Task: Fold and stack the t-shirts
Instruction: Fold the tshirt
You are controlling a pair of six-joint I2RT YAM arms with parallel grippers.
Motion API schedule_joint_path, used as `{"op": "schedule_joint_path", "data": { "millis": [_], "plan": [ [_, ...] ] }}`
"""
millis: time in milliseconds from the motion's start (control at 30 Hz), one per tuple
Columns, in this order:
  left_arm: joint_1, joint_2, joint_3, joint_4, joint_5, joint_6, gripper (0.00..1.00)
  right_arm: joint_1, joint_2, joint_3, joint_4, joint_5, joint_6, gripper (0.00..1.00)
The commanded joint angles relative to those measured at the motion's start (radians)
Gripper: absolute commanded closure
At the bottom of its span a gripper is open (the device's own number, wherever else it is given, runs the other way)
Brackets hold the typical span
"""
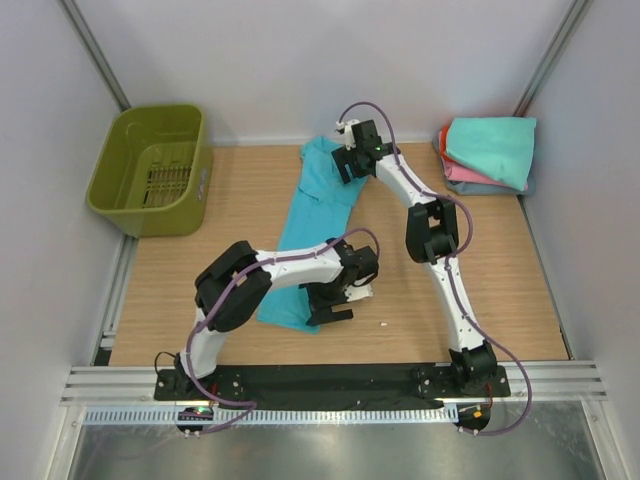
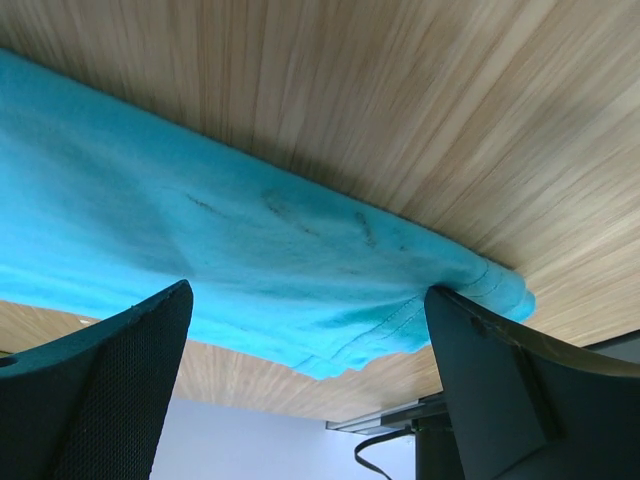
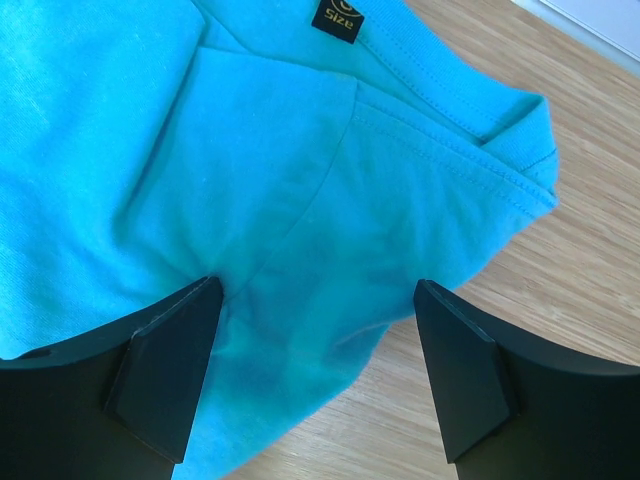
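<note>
A bright turquoise-blue t-shirt (image 1: 318,215) lies folded lengthwise in a long strip down the middle of the table. My left gripper (image 1: 338,297) is open, low over the shirt's near hem, its jaws straddling the hem corner (image 2: 400,320). My right gripper (image 1: 350,160) is open over the shirt's far collar end, jaws wide above the cloth (image 3: 320,250); a black size label (image 3: 337,15) shows at the neck. A stack of folded shirts (image 1: 490,155), mint-teal on top with pink, orange-red and grey-blue beneath, sits at the back right.
An olive-green slotted plastic basket (image 1: 150,170) stands at the back left. White walls enclose the table on three sides. Bare wood lies to the right of the shirt and at front left.
</note>
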Motion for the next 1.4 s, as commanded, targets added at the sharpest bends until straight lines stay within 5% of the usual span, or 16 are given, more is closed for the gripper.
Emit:
{"op": "schedule_joint_path", "data": {
  "millis": [0,633,767,933,1100,1233,1367],
  "plan": [
    [-0.038,0.051,0.070,0.039,0.040,-0.043,0.00,0.010,0.024,0.035,-0.009,-0.021,0.006,0.15],
    [-0.166,0.152,0.318,-0.012,-0.037,-0.043,0.00,-0.017,-0.088,0.019,0.063,0.048,-0.038,0.10],
    [-0.175,0.134,0.348,-0.021,-0.075,-0.037,0.00,-0.039,-0.247,-0.031,0.045,0.068,-0.041,0.09],
    [-0.178,0.010,0.355,0.008,-0.300,-0.003,0.00,-0.093,-0.488,-0.125,0.027,0.077,0.058,0.08],
    [-0.100,-0.207,0.418,0.048,-0.486,-0.029,0.00,-0.117,-0.845,-0.439,-0.027,-0.019,0.311,0.09],
    [0.104,-0.315,0.461,-0.070,-0.267,-0.228,0.00,-0.140,-1.006,-0.681,-0.088,-0.297,0.501,0.13],
    [0.311,-0.420,0.307,-0.094,0.061,-0.435,0.01,-0.156,-1.119,-1.045,-0.036,-0.517,0.733,0.17]
  ]
}}
